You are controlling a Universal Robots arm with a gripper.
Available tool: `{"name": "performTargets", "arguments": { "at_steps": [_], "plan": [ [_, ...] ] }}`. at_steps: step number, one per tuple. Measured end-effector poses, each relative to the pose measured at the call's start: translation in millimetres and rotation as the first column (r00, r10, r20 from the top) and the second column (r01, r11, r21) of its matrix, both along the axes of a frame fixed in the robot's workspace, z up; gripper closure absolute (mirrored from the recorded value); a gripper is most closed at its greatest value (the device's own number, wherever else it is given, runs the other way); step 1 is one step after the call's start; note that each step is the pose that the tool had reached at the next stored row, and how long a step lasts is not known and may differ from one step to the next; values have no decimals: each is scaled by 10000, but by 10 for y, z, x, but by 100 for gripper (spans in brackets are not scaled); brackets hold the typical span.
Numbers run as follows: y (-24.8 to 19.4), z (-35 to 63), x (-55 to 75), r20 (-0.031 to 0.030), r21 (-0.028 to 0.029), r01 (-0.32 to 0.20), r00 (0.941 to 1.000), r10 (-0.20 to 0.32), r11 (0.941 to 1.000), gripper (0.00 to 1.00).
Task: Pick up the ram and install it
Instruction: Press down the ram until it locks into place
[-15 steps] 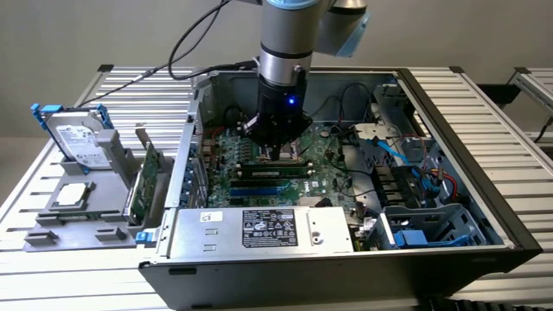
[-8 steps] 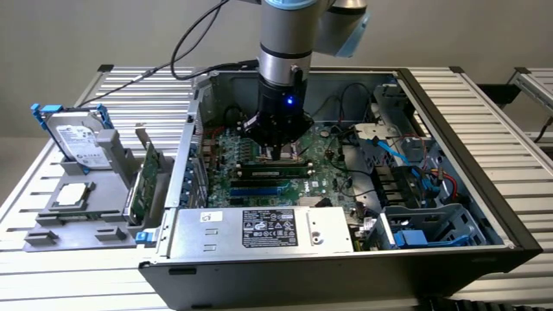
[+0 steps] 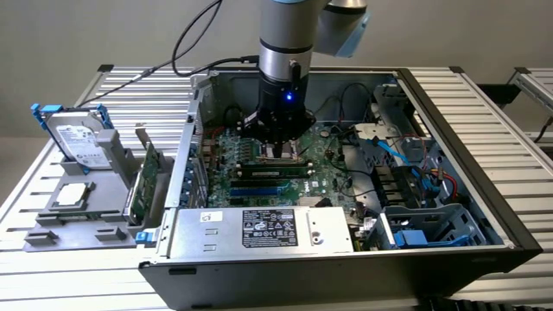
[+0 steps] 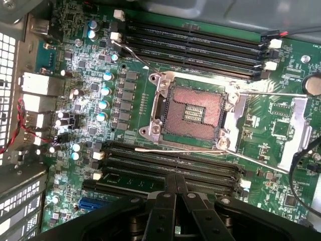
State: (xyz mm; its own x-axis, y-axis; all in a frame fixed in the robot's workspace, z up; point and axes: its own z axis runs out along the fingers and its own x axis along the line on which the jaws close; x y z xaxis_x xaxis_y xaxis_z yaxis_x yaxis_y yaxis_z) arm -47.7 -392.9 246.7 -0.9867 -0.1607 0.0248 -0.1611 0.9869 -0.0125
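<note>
Green ram (image 3: 274,172) stick, one, seated in slot, end effector (image 4: 176,187) closed, empty

even, soft light; mild glare on the socket frame (image 4: 296,125); slight overall blur.

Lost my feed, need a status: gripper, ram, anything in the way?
Gripper shut, low over the motherboard by the CPU socket. Ram stands seated on the board right under it; no grip on it. No obstruction seen.
</note>
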Motion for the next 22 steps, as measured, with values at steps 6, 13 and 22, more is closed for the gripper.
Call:
{"name": "performTargets", "arguments": {
  "at_steps": [6, 13, 22],
  "plan": [
    [-24, 90, 5, -5, -3, 209, 9998, -209, 9998, 89],
    [-68, 123, 6, -4, -15, 547, 9985, -547, 9985, 89],
    [-217, 134, 5, -5, -3, 690, 9976, -690, 9976, 89]
  ]
}}
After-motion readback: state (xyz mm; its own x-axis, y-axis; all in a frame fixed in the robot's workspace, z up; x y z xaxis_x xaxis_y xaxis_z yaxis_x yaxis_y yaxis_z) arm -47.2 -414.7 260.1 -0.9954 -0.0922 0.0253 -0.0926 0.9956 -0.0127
